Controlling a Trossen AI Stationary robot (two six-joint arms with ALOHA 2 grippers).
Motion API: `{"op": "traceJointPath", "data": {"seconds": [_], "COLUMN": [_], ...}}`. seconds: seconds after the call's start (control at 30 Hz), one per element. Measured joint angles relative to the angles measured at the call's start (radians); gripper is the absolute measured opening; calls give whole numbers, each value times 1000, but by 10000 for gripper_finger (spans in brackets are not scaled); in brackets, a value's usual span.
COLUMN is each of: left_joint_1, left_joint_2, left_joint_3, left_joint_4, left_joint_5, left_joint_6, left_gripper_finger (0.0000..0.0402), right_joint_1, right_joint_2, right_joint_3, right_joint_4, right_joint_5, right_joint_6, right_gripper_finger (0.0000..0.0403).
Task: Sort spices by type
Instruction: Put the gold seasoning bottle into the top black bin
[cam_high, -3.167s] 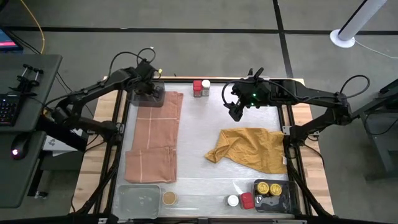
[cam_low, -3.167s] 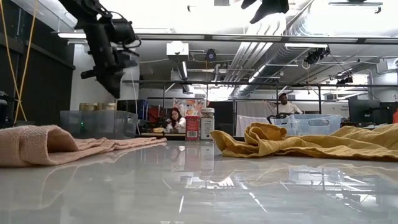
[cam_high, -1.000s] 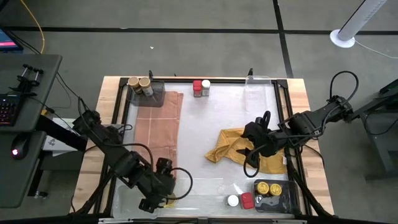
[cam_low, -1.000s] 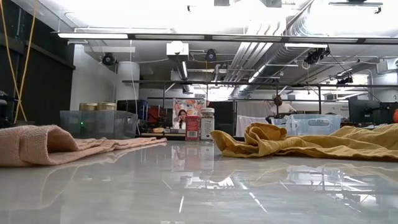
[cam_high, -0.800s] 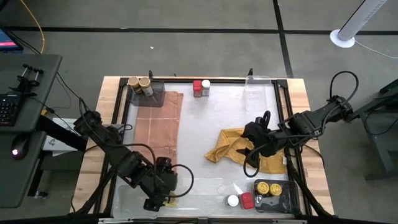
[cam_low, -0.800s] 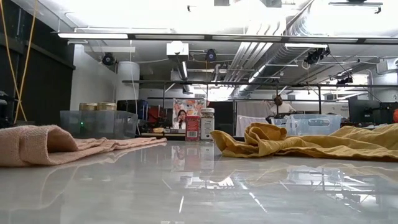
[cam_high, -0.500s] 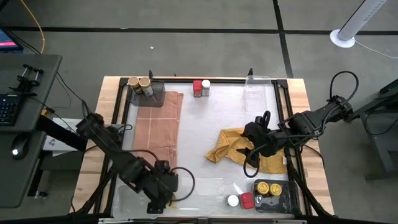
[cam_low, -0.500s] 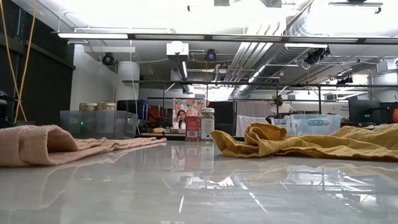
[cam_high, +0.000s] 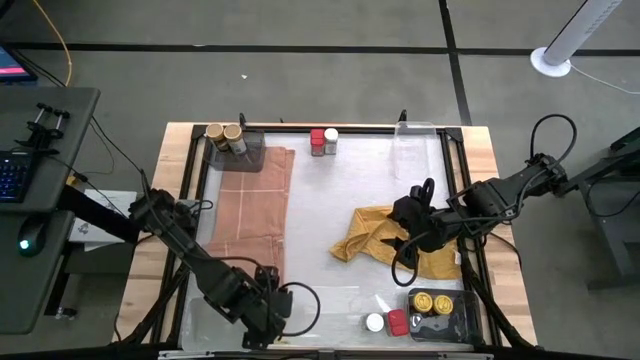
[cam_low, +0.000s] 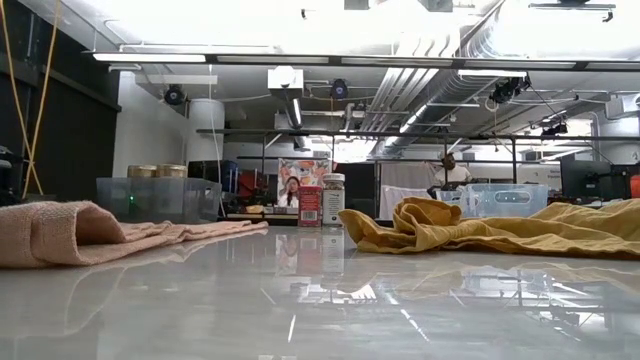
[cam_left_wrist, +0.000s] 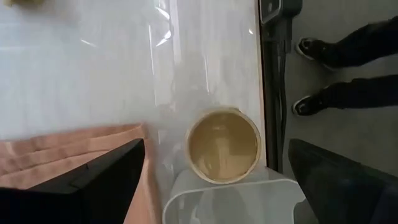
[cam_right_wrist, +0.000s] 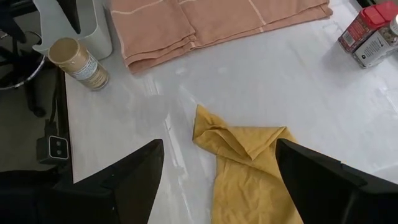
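Note:
A tan-lidded spice jar (cam_left_wrist: 224, 146) stands on the table near its near-left corner, beside a clear tray (cam_left_wrist: 230, 199); the right wrist view shows it too (cam_right_wrist: 78, 62). My left gripper (cam_high: 265, 325) hangs over it, open, a finger on either side (cam_left_wrist: 214, 180), not touching. My right gripper (cam_high: 403, 258) is open and empty above the mustard-yellow cloth (cam_high: 400, 238), also seen in its wrist view (cam_right_wrist: 217, 162). Two tan-lidded jars (cam_high: 225, 133) stand in a far-left tray. A red-lidded and a white-lidded jar (cam_high: 323, 140) stand at the far edge. Gold-lidded jars (cam_high: 432, 302), a white-lidded jar (cam_high: 374, 322) and a red-lidded jar (cam_high: 397, 322) are at the near right.
A folded pink cloth (cam_high: 250, 220) lies along the table's left side. A clear tray (cam_high: 418, 145) stands at the far right, and a dark tray (cam_high: 445, 318) holds the gold-lidded jars. A person's feet (cam_left_wrist: 336, 68) show on the floor beyond the near edge.
My left gripper has gone toward the table's near edge and a little right, coming over the tan-lidded jar beside the near-left tray. Its arm has swung along with it. My right gripper has come over the yellow cloth.

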Motion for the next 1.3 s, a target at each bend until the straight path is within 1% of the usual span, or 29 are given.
{"op": "traceJointPath", "data": {"seconds": [0.17,0.3,0.47,0.63,0.87,1.1,1.2,1.3], "left_joint_1": [-18,-22,-27,-29,-28,-28,-27,-25], "left_joint_2": [0,2,24,65,112,128,127,127], "left_joint_3": [-62,-62,-62,-62,-62,-62,-61,-62], "left_joint_4": [3,9,52,49,49,50,50,51], "left_joint_5": [3,-18,-31,-27,-6,6,6,6], "left_joint_6": [-9,-8,47,103,101,79,76,53], "left_gripper_finger": [381,381,381,381,381,381,372,340], "right_joint_1": [0,0,0,0,0,0,0,0], "right_joint_2": [0,0,0,0,0,0,0,0], "right_joint_3": [0,0,0,0,0,0,0,0], "right_joint_4": [0,0,0,0,0,0,0,0], "right_joint_5": [0,0,0,-1,-1,1,3,5], "right_joint_6": [-9,-10,-10,-8,-7,-9,-10,-10], "right_gripper_finger": [305,305,305,305,305,305,305,305]}}
